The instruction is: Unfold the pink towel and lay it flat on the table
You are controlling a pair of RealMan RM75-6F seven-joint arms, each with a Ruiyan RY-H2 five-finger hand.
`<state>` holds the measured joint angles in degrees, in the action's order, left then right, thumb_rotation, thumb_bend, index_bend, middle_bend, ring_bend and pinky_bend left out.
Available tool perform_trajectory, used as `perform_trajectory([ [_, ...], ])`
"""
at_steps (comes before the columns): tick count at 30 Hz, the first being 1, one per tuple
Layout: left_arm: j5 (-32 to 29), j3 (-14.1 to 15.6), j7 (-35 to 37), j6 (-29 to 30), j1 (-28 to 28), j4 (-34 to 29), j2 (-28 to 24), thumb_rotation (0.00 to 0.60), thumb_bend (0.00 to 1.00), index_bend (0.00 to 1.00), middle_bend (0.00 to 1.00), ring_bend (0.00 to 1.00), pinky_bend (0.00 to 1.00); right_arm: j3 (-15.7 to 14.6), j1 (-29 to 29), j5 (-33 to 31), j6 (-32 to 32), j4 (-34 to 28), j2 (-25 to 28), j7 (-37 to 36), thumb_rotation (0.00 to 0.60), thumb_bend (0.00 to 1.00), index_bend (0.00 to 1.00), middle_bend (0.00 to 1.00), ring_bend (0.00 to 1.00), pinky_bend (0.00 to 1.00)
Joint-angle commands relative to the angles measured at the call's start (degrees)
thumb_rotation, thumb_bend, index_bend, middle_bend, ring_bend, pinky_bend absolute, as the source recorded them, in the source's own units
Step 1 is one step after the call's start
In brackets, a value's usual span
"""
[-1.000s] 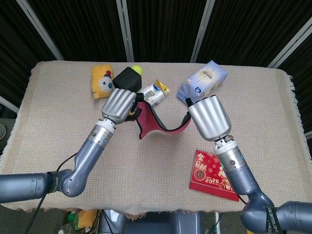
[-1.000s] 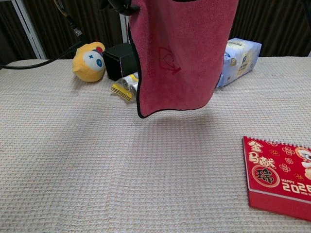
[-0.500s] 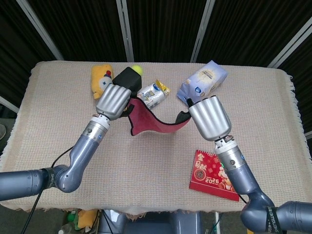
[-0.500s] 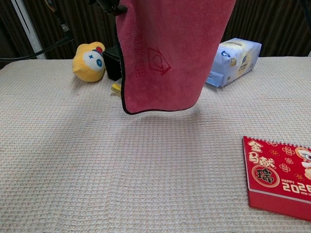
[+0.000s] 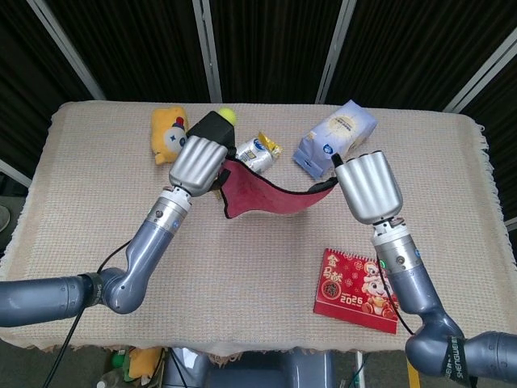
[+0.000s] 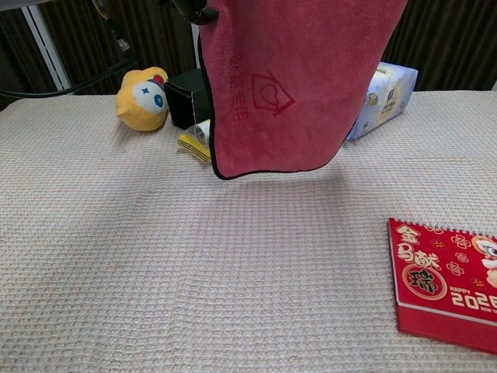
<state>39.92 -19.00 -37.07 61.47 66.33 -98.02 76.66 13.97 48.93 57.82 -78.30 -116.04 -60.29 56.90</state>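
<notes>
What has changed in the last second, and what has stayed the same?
The right robot hand moved outward to the right, pulling the towel wider; its bottom edge now hangs straighter. The left robot hand shifted only slightly. Both still hold the towel above the table. The calendar stayed put.

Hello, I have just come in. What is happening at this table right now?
The robot holds a pink towel up in the air, one upper corner in its left hand and the other in its right hand. The towel hangs open above the table and does not touch it, so it is not yet laid flat. A red calendar, a yellow plush toy and a blue-white packet lie around it.
</notes>
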Motion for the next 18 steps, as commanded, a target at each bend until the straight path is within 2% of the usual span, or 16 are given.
perform_trajectory([
  [1,-0.2,0.0,-0.6,0.2,0.5,0.5,0.6,0.6,0.72,0.71,0.7,0.69,0.69,-0.1,-0.7,-0.3,0.2,0.5,0.6,-0.9,0.6,0.59,0.8,1.0,1.0,0.98],
  [18,-1.8,-0.2,-2.9,-0.9,4.1,7.0,5.4,0.6,0.72,0.71,0.71,0.69,0.69,0.5,-2.0,-1.6,1.8,5.2,0.2,-4.4,0.6,0.59,0.8,1.0,1.0,0.98],
])
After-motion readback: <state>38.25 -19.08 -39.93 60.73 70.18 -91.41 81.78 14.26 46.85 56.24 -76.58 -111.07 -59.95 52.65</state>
